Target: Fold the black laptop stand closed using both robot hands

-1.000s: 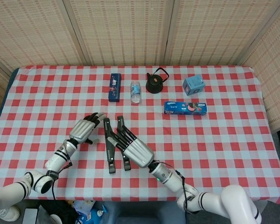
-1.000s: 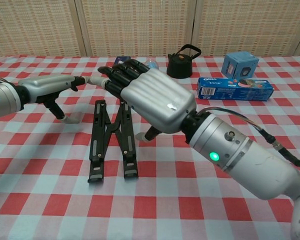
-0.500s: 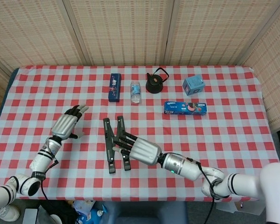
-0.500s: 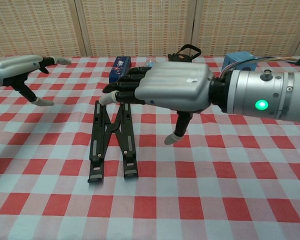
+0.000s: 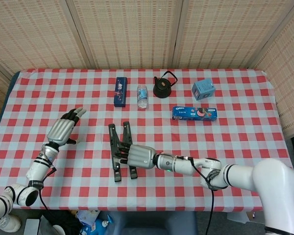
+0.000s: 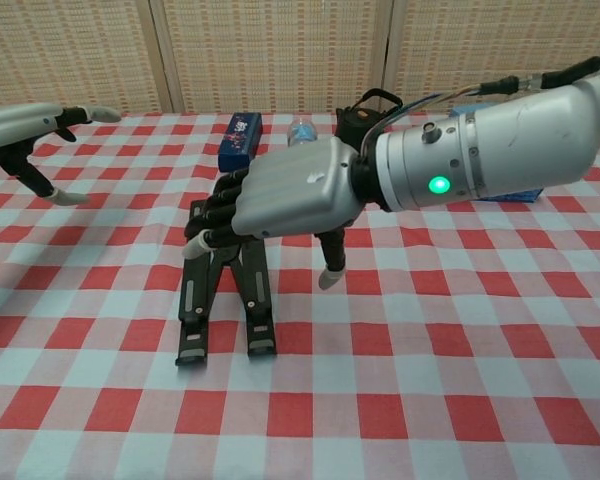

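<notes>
Your right hand's dark fingers point(image 6: 208, 215) are open over the upper part of the black laptop stand point(image 5: 118, 166), not gripping it; whether they touch it or stay just clear of it can't be told from either view. The right hand point(image 6: 285, 195) lies knuckles-up, its smooth silver shell level, thumb hanging down beside the stand's right bar. The forearm behind it runs out to your right, a green light glowing on the wrist cuff.

Your left hand point(image 5: 62, 129) holds nothing, its fingers straight and slightly apart, hovering well to the left of the stand over the counter point(image 5: 245, 142).

The stand lies flat near the counter's front edge, two slim hinged bars close together, spreading slightly toward you. The counter wears a red-and-white checked cloth.
</notes>
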Controlling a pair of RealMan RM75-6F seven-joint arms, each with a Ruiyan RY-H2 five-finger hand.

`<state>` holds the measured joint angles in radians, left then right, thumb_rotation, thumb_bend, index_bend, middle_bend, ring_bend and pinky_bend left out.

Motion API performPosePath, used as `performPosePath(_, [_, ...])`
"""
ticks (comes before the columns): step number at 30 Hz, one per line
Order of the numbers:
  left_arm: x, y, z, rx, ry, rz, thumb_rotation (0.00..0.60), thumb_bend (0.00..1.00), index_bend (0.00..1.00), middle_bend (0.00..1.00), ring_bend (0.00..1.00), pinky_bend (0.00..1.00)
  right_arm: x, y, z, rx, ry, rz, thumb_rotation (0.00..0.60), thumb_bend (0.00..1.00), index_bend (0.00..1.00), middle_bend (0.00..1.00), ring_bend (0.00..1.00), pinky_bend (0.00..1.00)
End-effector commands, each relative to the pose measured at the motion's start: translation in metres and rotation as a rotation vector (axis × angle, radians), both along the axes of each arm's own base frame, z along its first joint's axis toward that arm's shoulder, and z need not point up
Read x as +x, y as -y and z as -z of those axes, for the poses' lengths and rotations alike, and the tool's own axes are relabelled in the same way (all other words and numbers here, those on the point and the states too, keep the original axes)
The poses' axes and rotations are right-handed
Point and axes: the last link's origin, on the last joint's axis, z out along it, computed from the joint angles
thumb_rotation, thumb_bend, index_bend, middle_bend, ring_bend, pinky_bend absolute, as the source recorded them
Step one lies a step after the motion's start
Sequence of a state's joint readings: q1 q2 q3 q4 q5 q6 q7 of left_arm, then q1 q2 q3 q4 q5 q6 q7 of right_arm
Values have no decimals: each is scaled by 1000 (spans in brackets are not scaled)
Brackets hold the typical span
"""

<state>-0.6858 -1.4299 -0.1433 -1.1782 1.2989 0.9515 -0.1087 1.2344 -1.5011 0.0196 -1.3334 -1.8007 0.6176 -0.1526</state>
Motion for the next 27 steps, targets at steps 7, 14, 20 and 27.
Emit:
performPosePath(7, [-12, 0, -7, 16, 12, -28, 600, 222, 0, 0, 0, 151, 16, 7, 21, 3, -86, -86, 600, 0, 0, 0, 0, 0])
performPosePath(14, [-21, 1, -11, 27, 19, -43, 600, 222, 0, 0, 0, 151, 25, 7, 38, 21, -106, -114, 600, 0, 0, 0, 0, 0])
performPosePath(20, [-28, 2, -14, 30, 21, -56, 600, 223, 0, 0, 0, 151, 28, 8, 49, 26, -120, -133, 600, 0, 0, 0, 0, 0])
performPosePath(27, [-36, 3, -16, 37, 20, -70, 600, 223, 0, 0, 0, 151, 31, 13, 58, 25, -119, -138, 600, 0, 0, 0, 0, 0])
